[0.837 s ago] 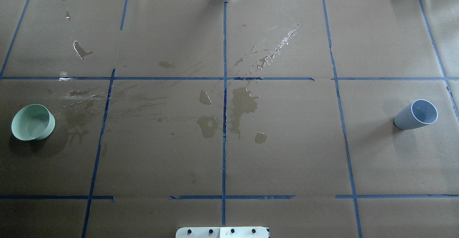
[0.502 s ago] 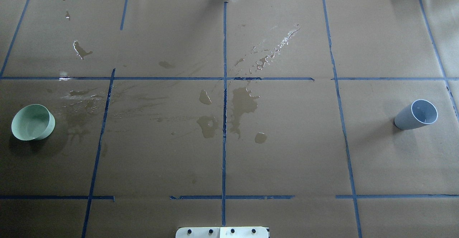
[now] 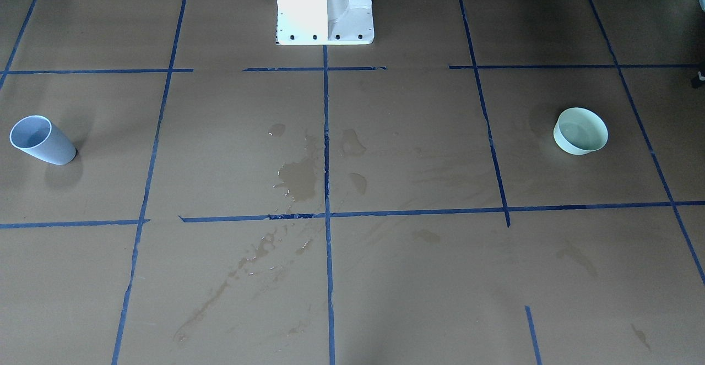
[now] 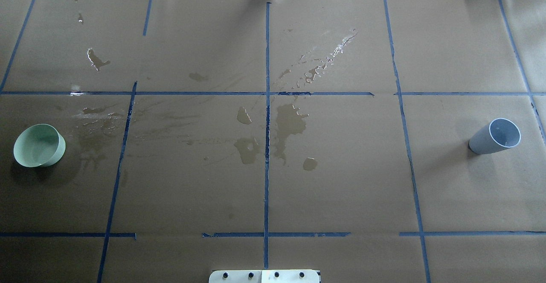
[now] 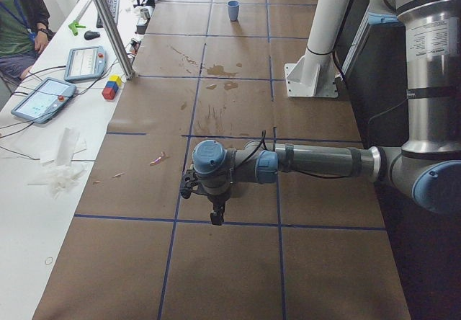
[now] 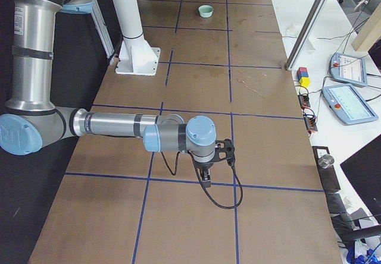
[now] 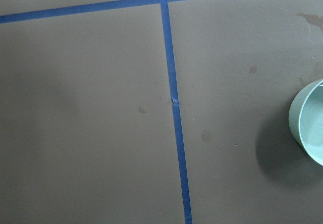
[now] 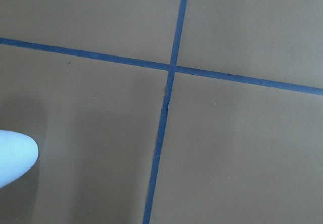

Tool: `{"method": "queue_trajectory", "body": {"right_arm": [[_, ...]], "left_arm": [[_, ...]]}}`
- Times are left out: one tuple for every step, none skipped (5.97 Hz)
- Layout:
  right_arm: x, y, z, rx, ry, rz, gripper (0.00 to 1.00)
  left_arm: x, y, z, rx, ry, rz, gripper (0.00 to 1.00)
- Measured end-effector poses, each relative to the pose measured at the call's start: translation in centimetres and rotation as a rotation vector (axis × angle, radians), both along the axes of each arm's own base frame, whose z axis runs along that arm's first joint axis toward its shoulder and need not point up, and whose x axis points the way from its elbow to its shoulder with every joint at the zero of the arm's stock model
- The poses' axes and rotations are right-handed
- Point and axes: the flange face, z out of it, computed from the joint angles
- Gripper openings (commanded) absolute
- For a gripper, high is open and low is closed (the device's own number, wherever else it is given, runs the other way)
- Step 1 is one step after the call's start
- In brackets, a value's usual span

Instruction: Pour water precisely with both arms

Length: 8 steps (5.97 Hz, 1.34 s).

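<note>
I cannot tell if my left gripper [image 5: 215, 218] and right gripper [image 6: 205, 179] are spread or pressed together. Water [image 4: 290, 123] lies in puddles between the green bowl [image 4: 38, 145] on my left and the grey cup [image 4: 497, 136] on my right

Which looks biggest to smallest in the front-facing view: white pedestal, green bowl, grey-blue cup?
1. white pedestal: clearly largest, even though the top edge of the picture crops it.
2 and 3, unranked: grey-blue cup and green bowl. They look about alike. The cup shows slightly longer, but the difference is too small to rank them.
</note>
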Motion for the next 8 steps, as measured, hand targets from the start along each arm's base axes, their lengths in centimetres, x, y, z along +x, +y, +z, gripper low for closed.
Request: {"method": "queue_trajectory", "body": {"right_arm": [[0.0, 0.0, 0.0, 0.005, 0.002, -0.002, 1.00], [-0.1, 0.0, 0.0, 0.006, 0.003, -0.002, 1.00], [-0.2, -0.1, 0.0, 0.004, 0.002, -0.004, 1.00], [-0.6, -0.1, 0.0, 0.004, 0.003, -0.011, 1.00], [-0.9, -0.2, 0.0, 0.003, 0.003, -0.018, 1.00], [-1.1, -0.2, 0.0, 0.003, 0.003, -0.022, 1.00], [-1.3, -0.3, 0.0, 0.002, 0.003, -0.027, 1.00], [-1.7, -0.3, 0.0, 0.002, 0.002, -0.035, 1.00]], "left_arm": [[0.0, -1.8, -2.3, 0.011, 0.002, -0.039, 1.00], [0.0, -2.4, -3.9, 0.015, 0.007, -0.070, 1.00], [0.0, -2.6, -5.4, 0.038, 0.017, -0.082, 1.00], [0.3, -2.6, -7.3, 0.091, 0.026, -0.081, 1.00], [1.0, -2.2, -8.2, 0.117, 0.034, -0.081, 1.00], [2.2, -1.6, -8.0, 0.091, 0.036, -0.088, 1.00], [4.3, -1.2, -7.3, 0.058, 0.042, -0.101, 1.00], [6.4, -1.0, -5.5, 0.048, 0.061, -0.127, 1.00]]}}
